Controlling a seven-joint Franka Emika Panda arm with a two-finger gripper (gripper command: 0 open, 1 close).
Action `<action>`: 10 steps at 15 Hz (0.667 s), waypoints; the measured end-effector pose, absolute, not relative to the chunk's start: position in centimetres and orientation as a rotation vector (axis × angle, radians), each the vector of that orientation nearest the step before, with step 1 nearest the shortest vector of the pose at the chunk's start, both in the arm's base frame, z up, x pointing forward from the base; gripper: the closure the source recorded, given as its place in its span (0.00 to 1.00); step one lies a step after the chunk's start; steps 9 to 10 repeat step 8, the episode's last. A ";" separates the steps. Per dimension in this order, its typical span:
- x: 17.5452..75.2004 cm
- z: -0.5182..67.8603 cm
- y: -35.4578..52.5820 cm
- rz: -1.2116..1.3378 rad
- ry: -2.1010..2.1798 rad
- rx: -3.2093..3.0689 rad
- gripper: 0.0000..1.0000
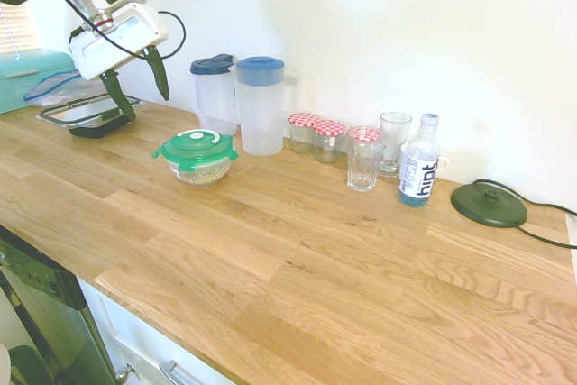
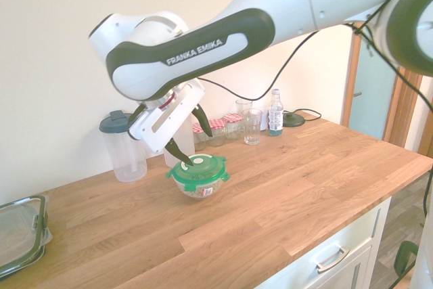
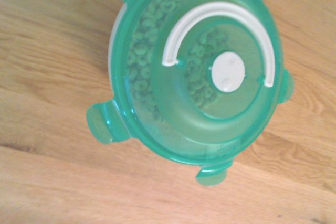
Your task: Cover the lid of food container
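- The lid (image 3: pixel 197 77) is cut off by the wrist view's edge.
- The bottle (image 1: pixel 418 165) label's small print is too small to read.
- The black-rimmed container (image 2: pixel 19 235) is cut off at the left edge.

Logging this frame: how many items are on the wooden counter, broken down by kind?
Green lid on the food container: 1
Blue-lidded plastic jugs: 2
Jars with red checked lids: 3
Drinking glasses: 2
Water bottle: 1
Black-rimmed rectangular container: 1
Kettle base: 1
Teal box: 1
Plastic bag: 1
Total: at least 13

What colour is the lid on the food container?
Translucent green, with a white ring and white centre spot; the lid shows best in the wrist view.
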State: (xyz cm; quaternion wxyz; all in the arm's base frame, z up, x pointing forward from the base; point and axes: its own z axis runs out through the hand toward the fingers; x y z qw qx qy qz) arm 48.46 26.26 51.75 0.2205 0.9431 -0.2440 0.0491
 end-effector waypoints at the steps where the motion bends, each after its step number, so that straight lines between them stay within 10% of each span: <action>1: 48.0 52.1 24.6 0.094 -0.676 2.671 0.00; 10: 41.7 53.2 7.5 -0.100 -0.797 2.971 0.00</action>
